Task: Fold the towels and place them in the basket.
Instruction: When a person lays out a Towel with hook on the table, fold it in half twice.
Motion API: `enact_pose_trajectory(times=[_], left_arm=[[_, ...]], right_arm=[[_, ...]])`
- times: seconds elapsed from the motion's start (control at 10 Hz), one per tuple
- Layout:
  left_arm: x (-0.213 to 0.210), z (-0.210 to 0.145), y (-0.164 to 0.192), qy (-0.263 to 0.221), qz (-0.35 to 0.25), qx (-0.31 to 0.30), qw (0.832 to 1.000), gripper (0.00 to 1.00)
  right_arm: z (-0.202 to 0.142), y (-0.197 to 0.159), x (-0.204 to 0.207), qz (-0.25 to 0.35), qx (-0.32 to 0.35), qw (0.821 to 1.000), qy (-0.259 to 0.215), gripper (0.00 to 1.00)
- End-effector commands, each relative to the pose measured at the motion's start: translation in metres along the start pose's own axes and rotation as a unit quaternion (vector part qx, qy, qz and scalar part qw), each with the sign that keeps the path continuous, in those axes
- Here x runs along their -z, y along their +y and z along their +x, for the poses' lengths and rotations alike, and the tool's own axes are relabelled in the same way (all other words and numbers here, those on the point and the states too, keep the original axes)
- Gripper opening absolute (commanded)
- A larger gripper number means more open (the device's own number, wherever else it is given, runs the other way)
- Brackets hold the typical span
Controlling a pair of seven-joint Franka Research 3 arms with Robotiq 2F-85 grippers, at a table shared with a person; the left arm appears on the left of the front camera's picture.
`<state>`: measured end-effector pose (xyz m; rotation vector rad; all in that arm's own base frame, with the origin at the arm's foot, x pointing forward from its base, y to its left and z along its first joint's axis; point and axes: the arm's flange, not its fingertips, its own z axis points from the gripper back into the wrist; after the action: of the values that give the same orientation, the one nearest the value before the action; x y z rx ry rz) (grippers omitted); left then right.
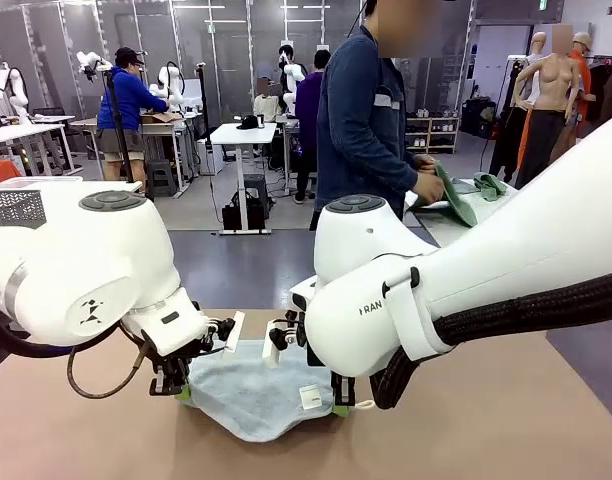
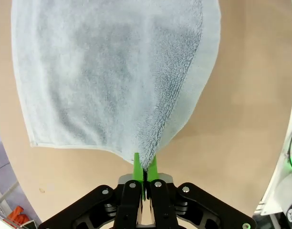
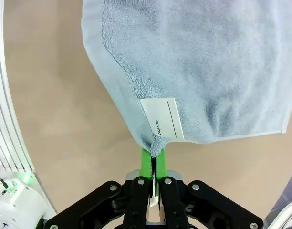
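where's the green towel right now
Front view, far side, right of centre: the green towel hangs from the person's hands, beyond the right arm.

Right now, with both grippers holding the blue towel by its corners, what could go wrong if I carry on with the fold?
1. Slip: the left gripper and right gripper each pinch only the tip of a corner of the light blue towel, so pulling apart could free one.
2. Uneven fold: the towel's middle seems to sag onto the table; dragging may bunch it.
3. Contact: the two wrists sit close together in the front view.
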<state>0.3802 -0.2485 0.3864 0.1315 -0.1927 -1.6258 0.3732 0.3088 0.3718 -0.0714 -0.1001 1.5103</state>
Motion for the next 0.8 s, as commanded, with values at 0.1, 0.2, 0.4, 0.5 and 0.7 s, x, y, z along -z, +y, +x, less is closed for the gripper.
enact_pose_trajectory(times=[0.1, 0.2, 0.4, 0.5, 0.7], left_arm=[[-0.0051, -0.0046, 0.0030, 0.027, 0.002, -0.025, 0.999, 0.04], [-0.0057, -0.0062, 0.0025, 0.028, 0.001, -0.031, 0.999, 0.04], [-0.0048, -0.0075, 0.0012, 0.025, -0.002, -0.036, 0.999, 0.04], [-0.0008, -0.0071, 0.0018, 0.010, -0.002, -0.024, 1.000, 0.04], [-0.0008, -0.0071, 0.0018, 0.010, -0.002, -0.024, 1.000, 0.04]], right_arm=[[-0.0082, -0.0021, -0.0129, -0.015, 0.018, 1.000, 0.007, 0.04], [-0.0094, -0.0025, -0.0153, -0.017, 0.022, 1.000, 0.006, 0.04], [-0.0106, -0.0047, -0.0166, -0.019, 0.028, 0.999, 0.008, 0.04], [-0.0070, -0.0050, -0.0148, -0.012, 0.010, 1.000, -0.004, 0.04], [-0.0070, -0.0050, -0.0148, -0.012, 0.010, 1.000, -0.004, 0.04]])
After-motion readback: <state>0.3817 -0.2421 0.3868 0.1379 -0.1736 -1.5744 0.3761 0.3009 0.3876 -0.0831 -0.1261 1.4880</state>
